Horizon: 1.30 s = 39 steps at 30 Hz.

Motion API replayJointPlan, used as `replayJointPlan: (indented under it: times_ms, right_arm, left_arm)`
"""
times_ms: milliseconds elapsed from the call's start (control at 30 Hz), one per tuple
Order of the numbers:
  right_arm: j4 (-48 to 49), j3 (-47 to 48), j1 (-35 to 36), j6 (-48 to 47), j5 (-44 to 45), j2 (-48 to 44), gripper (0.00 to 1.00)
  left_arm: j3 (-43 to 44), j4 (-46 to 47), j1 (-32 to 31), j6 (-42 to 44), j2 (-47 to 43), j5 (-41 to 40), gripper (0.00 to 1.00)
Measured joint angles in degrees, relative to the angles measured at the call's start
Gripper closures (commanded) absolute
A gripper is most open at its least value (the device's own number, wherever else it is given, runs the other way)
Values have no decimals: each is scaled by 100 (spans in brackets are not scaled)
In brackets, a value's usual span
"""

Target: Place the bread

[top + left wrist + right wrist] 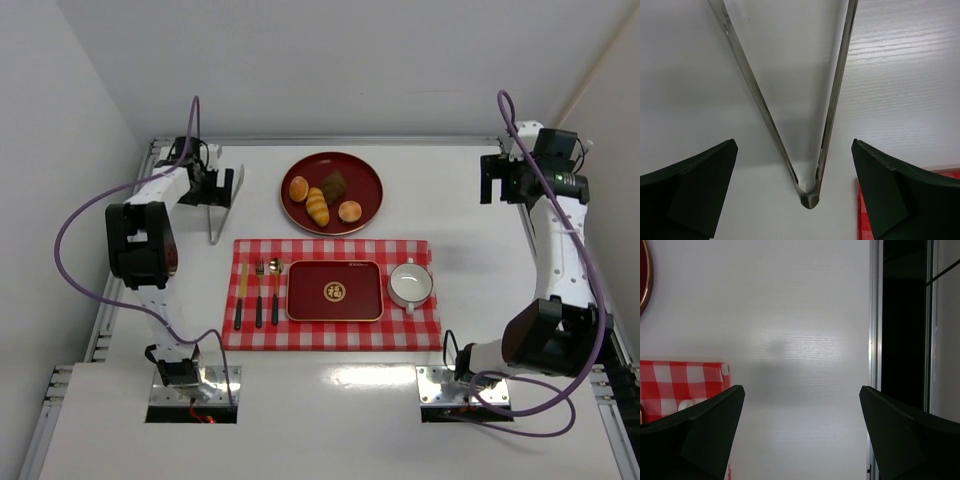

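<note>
Two small golden-orange buns lie on the round red plate (358,172) at the table's back middle: one bun (298,188) on its left, the other bun (350,211) on its right. A ridged yellow roll (317,206) and a dark brown piece (334,184) lie between them. My left gripper (222,187) is open over metal tongs (214,218) left of the plate. In the left wrist view the left gripper (794,145) straddles the tongs (810,197) near their hinge without touching them. My right gripper (497,178) is open and empty at the back right, and in its wrist view (801,388) it is over bare table.
A red checked placemat (330,335) lies in front of the plate. It carries a rectangular red tray (310,300), a white cup (410,284) and cutlery (258,293). The mat's corner shows in the right wrist view (685,385). The table's right rail (875,340) is near the right gripper.
</note>
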Motion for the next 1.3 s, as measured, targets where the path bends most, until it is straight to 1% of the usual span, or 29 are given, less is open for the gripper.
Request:
replayJointPlan:
  times_ms: [333, 533, 667, 733, 767, 800, 833, 867, 900, 933, 967, 1200, 1300]
  right_arm:
    - [144, -28, 0, 0, 35, 46, 0]
    - [173, -96, 0, -2, 37, 48, 0]
    - [210, -190, 0, -2, 39, 46, 0]
    - [210, -284, -2, -2, 39, 44, 0]
    - [210, -332, 0, -2, 44, 42, 0]
    - [205, -374, 0, -2, 50, 35, 0]
    - [199, -409, 0, -2, 55, 33, 0]
    - [203, -428, 0, -2, 55, 28, 0]
    - [203, -444, 0, -2, 57, 26, 0]
    - [205, -450, 0, -2, 57, 22, 0]
    - [205, -455, 0, -2, 57, 15, 0]
    - [208, -461, 0, -11, 57, -157, 0]
    - [214, -483, -2, -24, 59, -232, 0]
  left_arm:
    - [90, 15, -17, -13, 514, -7, 0]
    - [129, 50, -17, -9, 793, -164, 0]
    - [258, 92, -17, -20, 883, -225, 3]
    - [385, 74, -33, -44, 973, -221, 9]
    - [450, 68, -42, -52, 1019, -225, 18]
    - [505, 57, -50, -76, 1051, -232, 23]
    - [555, 52, -68, -87, 1078, -229, 25]
    - [568, 59, -92, -90, 1091, -249, 31]
    - [579, 61, -125, -101, 1099, -260, 53]
    - [592, 57, -149, -127, 1108, -264, 65]
    - [614, 59, -179, -114, 1123, -254, 100]
    - [651, -57, -251, 9, 1104, -428, 100]
    - [293, -192, -258, 227, 658, -378, 100]
